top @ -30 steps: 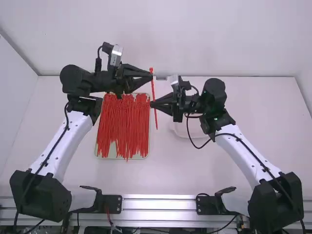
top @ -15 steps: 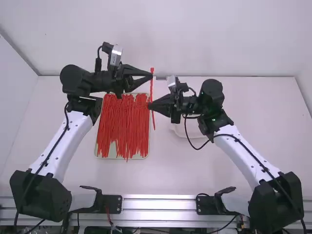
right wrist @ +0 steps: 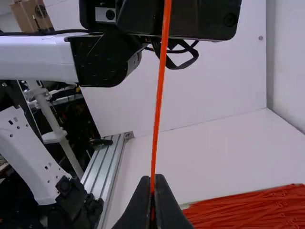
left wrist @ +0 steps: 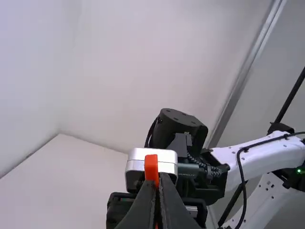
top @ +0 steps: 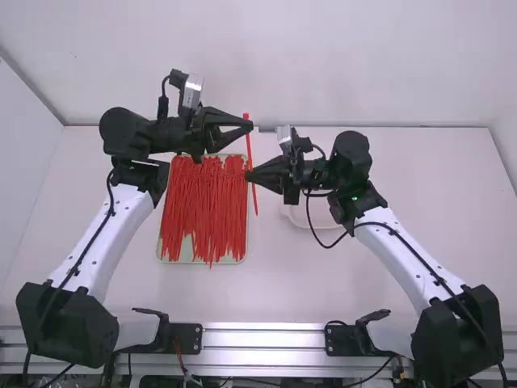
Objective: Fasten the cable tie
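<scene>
A single red cable tie (top: 251, 162) hangs nearly upright above the table, between the two grippers. Its head (left wrist: 151, 167) sits at the tips of my left gripper (top: 246, 124), which is shut on the tie's upper end. Lower down, my right gripper (top: 249, 172) is shut on the strap (right wrist: 159, 95), and the loose tail hangs below it over the tray's right edge. In the left wrist view my left gripper (left wrist: 155, 193) points at the right arm's wrist camera (left wrist: 151, 167). The right gripper (right wrist: 152, 187) pinches the strap from the right.
A flat tray (top: 242, 260) holds a pile of several red cable ties (top: 206, 206) under the left arm; the pile (right wrist: 248, 210) also appears in the right wrist view. A pale shallow dish (top: 297, 218) lies beneath the right arm's wrist. Walls close off the table's back and left side.
My right gripper has shifted left along with the strap, and the tie's top end has tipped slightly left. The left arm has barely moved.
</scene>
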Controlling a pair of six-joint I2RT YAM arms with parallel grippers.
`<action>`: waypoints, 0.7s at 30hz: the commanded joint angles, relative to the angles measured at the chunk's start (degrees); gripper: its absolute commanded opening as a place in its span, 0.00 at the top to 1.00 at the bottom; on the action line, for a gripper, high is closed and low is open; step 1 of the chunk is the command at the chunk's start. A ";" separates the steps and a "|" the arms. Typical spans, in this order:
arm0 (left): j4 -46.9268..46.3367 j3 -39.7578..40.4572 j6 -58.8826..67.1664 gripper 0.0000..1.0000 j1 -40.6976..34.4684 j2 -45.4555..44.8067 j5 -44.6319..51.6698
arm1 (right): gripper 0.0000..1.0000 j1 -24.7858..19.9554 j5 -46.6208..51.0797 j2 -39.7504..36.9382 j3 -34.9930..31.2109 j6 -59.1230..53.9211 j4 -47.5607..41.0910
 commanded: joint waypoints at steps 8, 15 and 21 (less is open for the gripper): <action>-13.44 1.29 0.13 0.98 1.84 0.55 -5.66 | 0.02 -0.94 -0.55 0.04 1.70 5.07 0.66; -18.86 1.31 -1.60 0.99 3.96 3.76 -6.16 | 0.02 -0.81 -11.41 0.04 1.70 -5.97 0.28; -18.69 1.57 -7.19 0.99 5.60 8.28 -5.01 | 0.02 -1.86 -13.73 0.04 1.70 -8.70 -3.39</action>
